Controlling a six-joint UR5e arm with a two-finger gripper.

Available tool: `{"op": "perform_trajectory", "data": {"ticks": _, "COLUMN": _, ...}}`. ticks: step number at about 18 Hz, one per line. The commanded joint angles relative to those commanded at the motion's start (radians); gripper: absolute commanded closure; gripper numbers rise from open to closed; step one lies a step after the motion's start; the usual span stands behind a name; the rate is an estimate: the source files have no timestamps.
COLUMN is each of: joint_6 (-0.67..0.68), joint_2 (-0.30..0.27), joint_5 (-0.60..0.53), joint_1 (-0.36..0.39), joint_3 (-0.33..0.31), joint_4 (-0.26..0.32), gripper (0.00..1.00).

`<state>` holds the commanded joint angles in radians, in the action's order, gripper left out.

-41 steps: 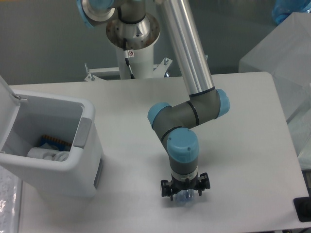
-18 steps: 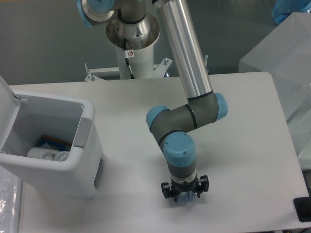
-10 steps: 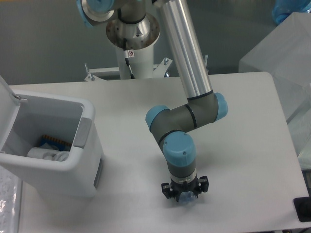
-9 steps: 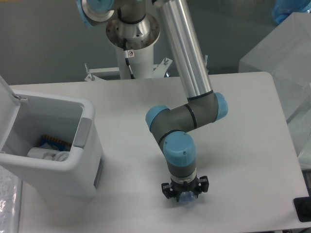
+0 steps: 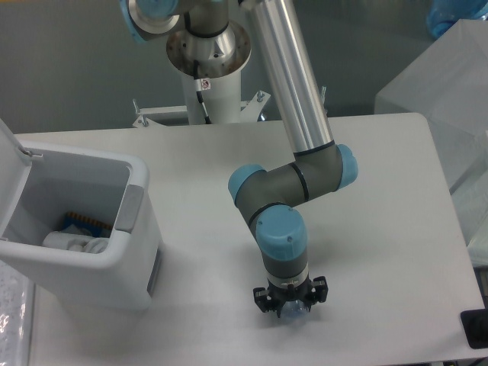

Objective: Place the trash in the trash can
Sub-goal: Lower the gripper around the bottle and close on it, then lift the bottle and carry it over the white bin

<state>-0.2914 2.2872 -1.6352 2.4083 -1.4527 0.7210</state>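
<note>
Camera view: the arm (image 5: 293,99) reaches straight down near the table's (image 5: 381,229) front edge, its gripper (image 5: 290,306) low against the surface. A bit of clear trash (image 5: 292,309) shows between the fingers; whether they clamp it I cannot tell. At the table's left edge stands the bin (image 5: 84,229), lid (image 5: 11,164) raised, with white and blue-orange items inside.

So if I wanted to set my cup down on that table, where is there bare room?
The table is bare to the right of the arm, out to its right edge, and along the back between the trash can and the arm's base. It is crowded at the near middle, where the gripper is down over something clear, and on the left by the trash can.
</note>
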Motion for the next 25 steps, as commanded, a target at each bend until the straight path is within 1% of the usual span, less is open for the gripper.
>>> {"op": "perform_trajectory", "data": {"ticks": 4, "joint_6": 0.006, "joint_2": -0.032, "joint_5": 0.012, "joint_1": 0.008, "joint_3": 0.006, "joint_4": -0.002, "gripper": 0.37}}
{"op": "perform_trajectory", "data": {"ticks": 6, "joint_6": 0.012, "joint_2": -0.054, "joint_5": 0.063, "joint_1": 0.015, "joint_3": 0.009, "joint_4": -0.003, "gripper": 0.37}}
{"op": "perform_trajectory", "data": {"ticks": 9, "joint_6": 0.018, "joint_2": -0.064, "joint_5": 0.158, "joint_1": 0.028, "joint_3": 0.046, "joint_4": -0.003, "gripper": 0.37}}
{"op": "perform_trajectory", "data": {"ticks": 11, "joint_6": 0.037, "joint_2": -0.072, "joint_5": 0.184, "joint_1": 0.029, "joint_3": 0.081, "joint_4": -0.003, "gripper": 0.37}}
{"op": "perform_trajectory", "data": {"ticks": 13, "joint_6": 0.058, "joint_2": -0.11, "joint_5": 0.233, "joint_1": 0.041, "joint_3": 0.116, "joint_4": -0.003, "gripper": 0.37}}
{"op": "perform_trajectory", "data": {"ticks": 15, "joint_6": 0.064, "joint_2": -0.136, "joint_5": 0.303, "joint_1": 0.046, "joint_3": 0.161, "joint_4": -0.005, "gripper": 0.37}}
{"op": "perform_trajectory", "data": {"ticks": 17, "joint_6": 0.067, "joint_2": -0.156, "joint_5": 0.336, "joint_1": 0.048, "joint_3": 0.213, "joint_4": -0.005, "gripper": 0.37}}
{"op": "perform_trajectory", "data": {"ticks": 19, "joint_6": 0.074, "joint_2": -0.193, "joint_5": 0.353, "joint_1": 0.045, "joint_3": 0.244, "joint_4": -0.006, "gripper": 0.37}}
{"op": "perform_trajectory", "data": {"ticks": 21, "joint_6": 0.11, "joint_2": -0.227, "joint_5": 0.364, "joint_1": 0.034, "joint_3": 0.249, "joint_4": -0.006, "gripper": 0.37}}
{"op": "perform_trajectory", "data": {"ticks": 23, "joint_6": 0.176, "joint_2": -0.264, "joint_5": 0.365, "joint_1": 0.025, "joint_3": 0.249, "joint_4": -0.006, "gripper": 0.37}}
{"op": "perform_trajectory", "data": {"ticks": 25, "joint_6": 0.21, "joint_2": -0.301, "joint_5": 0.365, "joint_1": -0.004, "joint_3": 0.249, "joint_4": -0.005, "gripper": 0.37}}
